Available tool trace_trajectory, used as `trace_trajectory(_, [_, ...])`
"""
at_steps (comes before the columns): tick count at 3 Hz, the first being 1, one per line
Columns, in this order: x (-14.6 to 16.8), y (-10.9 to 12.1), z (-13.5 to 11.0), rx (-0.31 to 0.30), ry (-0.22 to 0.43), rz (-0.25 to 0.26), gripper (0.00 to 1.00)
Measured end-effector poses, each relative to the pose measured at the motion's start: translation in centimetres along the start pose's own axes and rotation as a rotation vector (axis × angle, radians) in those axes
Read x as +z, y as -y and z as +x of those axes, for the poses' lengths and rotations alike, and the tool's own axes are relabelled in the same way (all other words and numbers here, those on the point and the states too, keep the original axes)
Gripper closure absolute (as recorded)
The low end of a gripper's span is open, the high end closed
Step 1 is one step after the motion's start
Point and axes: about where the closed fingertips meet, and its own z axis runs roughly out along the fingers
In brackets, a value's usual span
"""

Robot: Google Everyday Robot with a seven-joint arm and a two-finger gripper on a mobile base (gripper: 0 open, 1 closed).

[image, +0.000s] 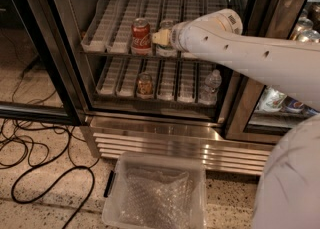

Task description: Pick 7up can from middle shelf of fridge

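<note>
The fridge (165, 140) stands open in front of me. On its middle shelf (112, 35) the 7up can (166, 24) stands at the front, just right of a red Coca-Cola can (141, 36). Only the 7up can's silver top and a strip of its base show. My gripper (162, 37) reaches in from the right on the white arm and sits right in front of the can's body, covering most of it. I cannot tell whether it touches the can.
An amber-brown can (145, 84) and a water bottle (210, 87) stand on the rack below. A clear plastic bin (159, 193) sits on the floor in front of the louvred base. Black cables (35, 173) lie on the floor at left. The dark-framed door (35, 48) hangs open at left.
</note>
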Motion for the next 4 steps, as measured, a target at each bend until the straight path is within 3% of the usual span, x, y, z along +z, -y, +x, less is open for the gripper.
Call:
trace_trajectory(2, [0.7,-1.6,-0.9,-0.012,0.018,-0.038,0.25])
trace_trajectory(3, [2.6,-2.9,-1.1,-0.034,0.027,-0.074,0.25])
trace_trajectory(4, [2.5,-2.2,-0.2,-0.036,0.017,-0.062,0.25])
